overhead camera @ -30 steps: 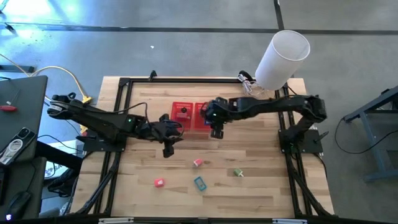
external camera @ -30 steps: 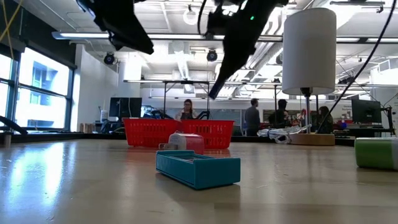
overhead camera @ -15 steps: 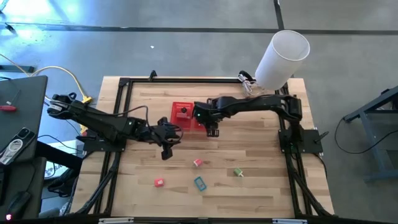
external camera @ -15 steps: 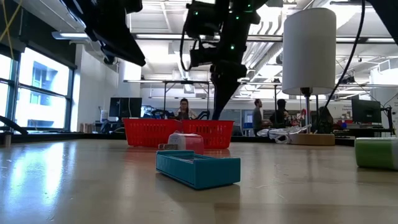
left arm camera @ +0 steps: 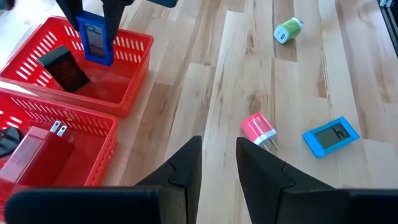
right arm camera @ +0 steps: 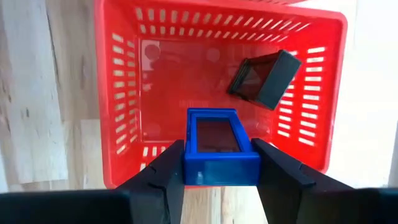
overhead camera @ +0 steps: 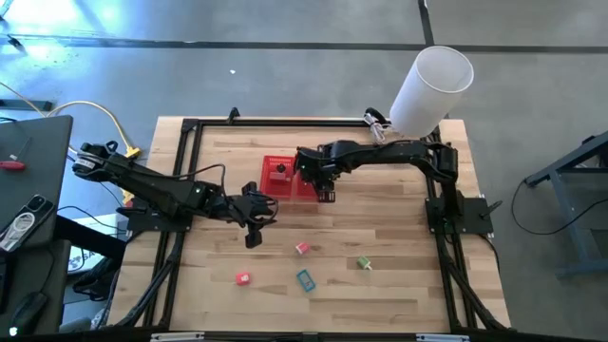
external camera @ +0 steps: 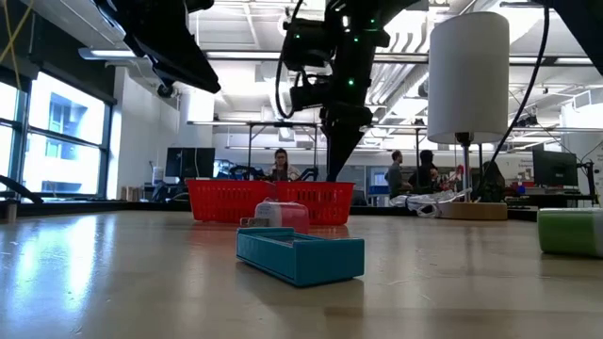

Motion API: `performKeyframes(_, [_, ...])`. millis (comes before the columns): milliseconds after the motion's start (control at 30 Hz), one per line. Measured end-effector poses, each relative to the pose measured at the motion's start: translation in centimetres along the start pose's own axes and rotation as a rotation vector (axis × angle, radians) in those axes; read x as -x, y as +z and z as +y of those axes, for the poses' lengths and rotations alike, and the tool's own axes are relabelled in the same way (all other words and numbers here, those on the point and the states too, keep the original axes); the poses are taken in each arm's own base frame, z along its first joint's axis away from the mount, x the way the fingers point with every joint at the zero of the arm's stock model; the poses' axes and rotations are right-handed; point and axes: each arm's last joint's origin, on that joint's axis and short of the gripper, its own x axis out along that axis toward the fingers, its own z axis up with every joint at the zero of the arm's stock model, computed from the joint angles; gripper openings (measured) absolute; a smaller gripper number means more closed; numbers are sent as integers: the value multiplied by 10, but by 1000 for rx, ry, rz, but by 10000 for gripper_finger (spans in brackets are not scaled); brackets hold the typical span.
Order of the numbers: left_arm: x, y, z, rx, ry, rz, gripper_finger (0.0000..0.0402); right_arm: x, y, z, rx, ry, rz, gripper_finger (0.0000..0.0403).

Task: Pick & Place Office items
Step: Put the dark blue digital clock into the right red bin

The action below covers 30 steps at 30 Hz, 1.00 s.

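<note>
Two tools are over your desk, and only one carries anything. Your right tool (right arm camera: pixel 217 163) grips the dark blue item (right arm camera: pixel 219 148) between its two fingers and holds it above the right compartment of the red basket (overhead camera: pixel 290 177), near the middle of the desk toward its far edge. In the right wrist view you see the black item (right arm camera: pixel 264 78) lying tilted on that compartment's floor, close to a corner. From the left wrist view the blue item hangs upright, above the compartment's floor.

Your left tool (left arm camera: pixel 217 163) hovers over bare wood just left of the basket, toward the desk's left side, its fingers close together with a narrow gap and nothing between them. The basket's left compartment holds a red block with metal prongs (left arm camera: pixel 40 152).

Four items still lie on the desk nearer its front edge: the red-pink one (overhead camera: pixel 243 278) farthest left, the teal one (overhead camera: pixel 305 280) beside it toward the centre, the pale pink one (overhead camera: pixel 302 249) just behind those, and the green one (overhead camera: pixel 364 263) farthest right. A big white cylinder (overhead camera: pixel 432 88) stands at the far right corner.
</note>
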Motion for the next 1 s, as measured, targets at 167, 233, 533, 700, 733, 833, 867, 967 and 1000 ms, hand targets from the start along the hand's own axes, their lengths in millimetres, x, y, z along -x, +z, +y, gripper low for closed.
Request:
performKeyframes(167, [0,0,0,2,-1,0,93,0,0,-1,-4,5,-4,146])
performKeyframes(233, [0,0,0,3,-1,-1,93,0,0,0,-3,12,0,146])
performKeyframes(533, [0,0,0,3,-3,-1,93,-14,1,3,7,21,27,146])
performKeyframes(700, [1,-2,-4,-8,-16,4,93,-20,1,3,7,25,41,146])
performKeyframes(733, [1,-3,-5,-11,-19,5,93,-20,1,3,7,23,32,146])
performKeyframes(833, [1,-5,-7,-17,-27,7,93,-20,3,3,5,34,13,146])
performKeyframes(867, [1,-5,-7,-18,-29,6,93,-20,4,3,5,47,6,146])
performKeyframes(967, [1,-6,-8,-22,-32,10,93,-19,4,4,5,61,2,146])
performKeyframes(1000, [2,-7,-9,-24,-34,10,93,-19,4,4,5,62,-2,146])
